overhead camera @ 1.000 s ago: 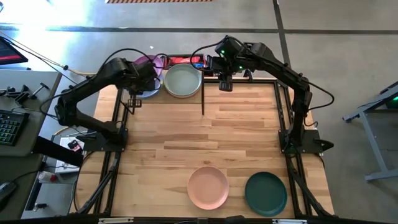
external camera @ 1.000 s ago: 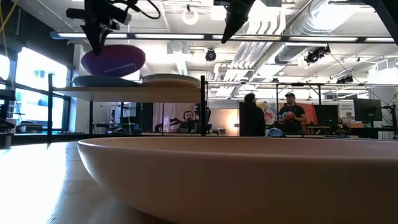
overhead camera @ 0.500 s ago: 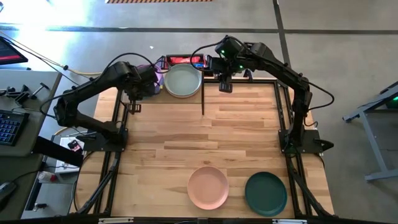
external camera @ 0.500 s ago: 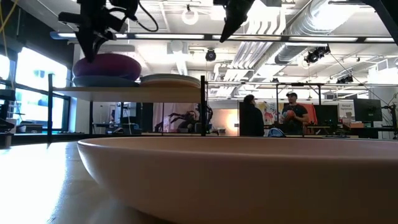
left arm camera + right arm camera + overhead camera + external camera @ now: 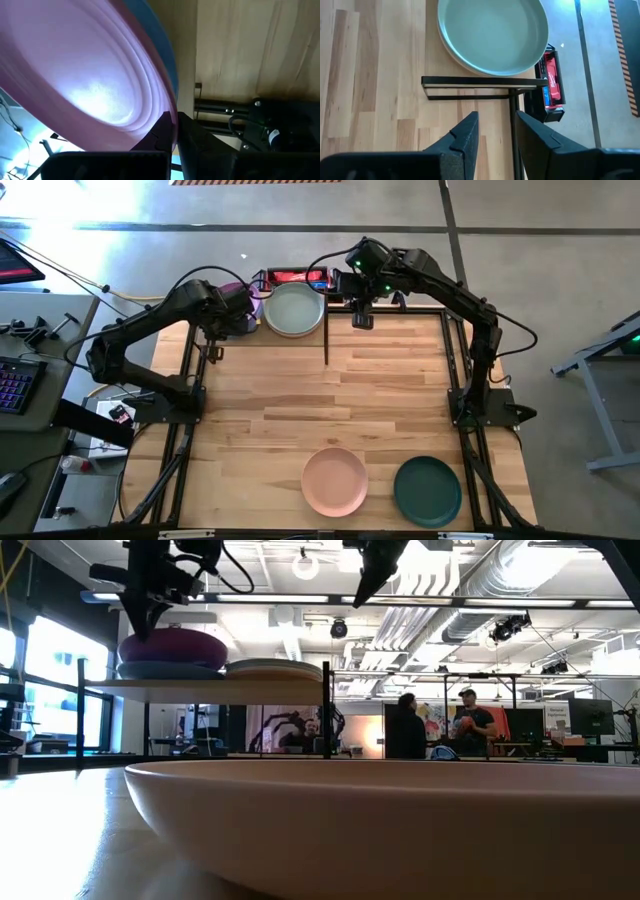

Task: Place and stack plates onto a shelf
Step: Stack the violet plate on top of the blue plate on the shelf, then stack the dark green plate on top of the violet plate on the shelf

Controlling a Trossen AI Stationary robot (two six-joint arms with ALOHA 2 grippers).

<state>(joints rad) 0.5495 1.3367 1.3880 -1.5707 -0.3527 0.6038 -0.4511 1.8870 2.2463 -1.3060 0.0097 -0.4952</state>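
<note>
A purple plate (image 5: 172, 646) lies on a blue plate (image 5: 160, 670) at the left end of the shelf (image 5: 205, 685). My left gripper (image 5: 172, 131) is shut on the purple plate's (image 5: 85, 75) rim; the blue plate's (image 5: 162, 40) edge shows beneath it. In the high view the left arm hides most of this stack. A sage green plate (image 5: 293, 310) tops a cream plate (image 5: 451, 50) on the shelf's right half. My right gripper (image 5: 361, 317) hovers open just right of the shelf. A pink plate (image 5: 334, 481) and a dark teal plate (image 5: 427, 491) lie on the table near its near edge. My left gripper pinches the purple plate's rim (image 5: 167, 107) between its two fingers, one on the upper face and one under the edge. The fingers (image 5: 143, 625) come from above at the plate's left side. The plate rests on the blue plate, roughly level.
The shelf's black frame (image 5: 480, 81) and a thin post (image 5: 326, 340) stand between my right gripper and the green plate. A red and black case (image 5: 552, 82) lies past the table's far edge. People stand in the room beyond (image 5: 465, 725). Bare wood spans the table's middle (image 5: 330, 400).
My left gripper has moved down and toward the shelf, carrying the purple plate from a tilted hover above the stack down onto the blue plate, where it now sits nearly level. The right arm has kept still.
</note>
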